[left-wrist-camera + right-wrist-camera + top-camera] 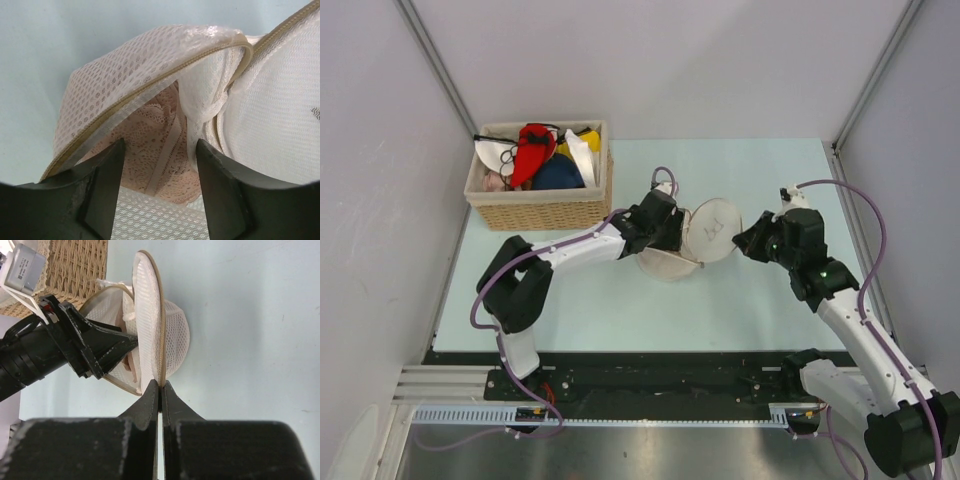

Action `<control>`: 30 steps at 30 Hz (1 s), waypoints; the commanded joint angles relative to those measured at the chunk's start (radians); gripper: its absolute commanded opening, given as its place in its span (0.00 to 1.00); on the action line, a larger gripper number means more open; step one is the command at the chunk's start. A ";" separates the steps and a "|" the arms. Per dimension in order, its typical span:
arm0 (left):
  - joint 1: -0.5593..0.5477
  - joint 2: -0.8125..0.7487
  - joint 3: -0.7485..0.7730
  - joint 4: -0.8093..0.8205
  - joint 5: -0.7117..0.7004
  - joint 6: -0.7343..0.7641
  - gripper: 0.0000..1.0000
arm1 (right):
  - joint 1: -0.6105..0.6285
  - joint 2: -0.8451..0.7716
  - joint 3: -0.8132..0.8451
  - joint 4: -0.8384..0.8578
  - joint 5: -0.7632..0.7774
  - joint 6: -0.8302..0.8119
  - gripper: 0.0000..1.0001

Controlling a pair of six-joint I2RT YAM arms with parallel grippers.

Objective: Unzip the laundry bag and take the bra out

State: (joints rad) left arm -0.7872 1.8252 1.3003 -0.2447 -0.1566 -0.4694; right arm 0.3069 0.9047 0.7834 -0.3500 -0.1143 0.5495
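The cream mesh laundry bag (pixel 663 263) lies unzipped mid-table, its round lid (pixel 715 230) stood up on edge. My right gripper (pixel 742 243) is shut on the lid's zipper rim, as the right wrist view shows (pixel 160 385). My left gripper (pixel 684 232) is open, its fingers at the bag's mouth (pixel 160 145). Between them, inside the bag (pixel 125 65), lies a peach-pink lace bra (pixel 152 127) with a pale strap. It touches neither finger. A bright red bra (pixel 530 150) lies in the basket.
A wicker basket (pixel 540 210) holding several bras (white, yellow, dark blue, red) stands at the back left, close to my left forearm. Grey walls close in the table on the left, the back and the right.
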 commanded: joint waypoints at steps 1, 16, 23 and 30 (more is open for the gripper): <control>0.017 -0.017 0.030 -0.013 0.000 0.011 0.59 | -0.011 -0.016 -0.009 0.006 -0.027 -0.020 0.00; 0.045 -0.056 -0.035 -0.011 -0.023 -0.025 0.64 | -0.100 -0.046 -0.039 -0.015 -0.013 -0.043 0.00; 0.045 -0.061 -0.052 -0.004 -0.004 -0.031 0.68 | -0.112 -0.046 -0.052 -0.020 -0.019 -0.040 0.00; 0.046 -0.081 -0.068 -0.001 -0.011 -0.028 0.61 | -0.121 -0.059 -0.061 -0.043 0.016 -0.036 0.00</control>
State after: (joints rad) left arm -0.7692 1.8008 1.2564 -0.2134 -0.1173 -0.4995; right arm 0.2108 0.8772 0.7269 -0.3798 -0.1654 0.5381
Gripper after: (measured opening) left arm 0.656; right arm 0.012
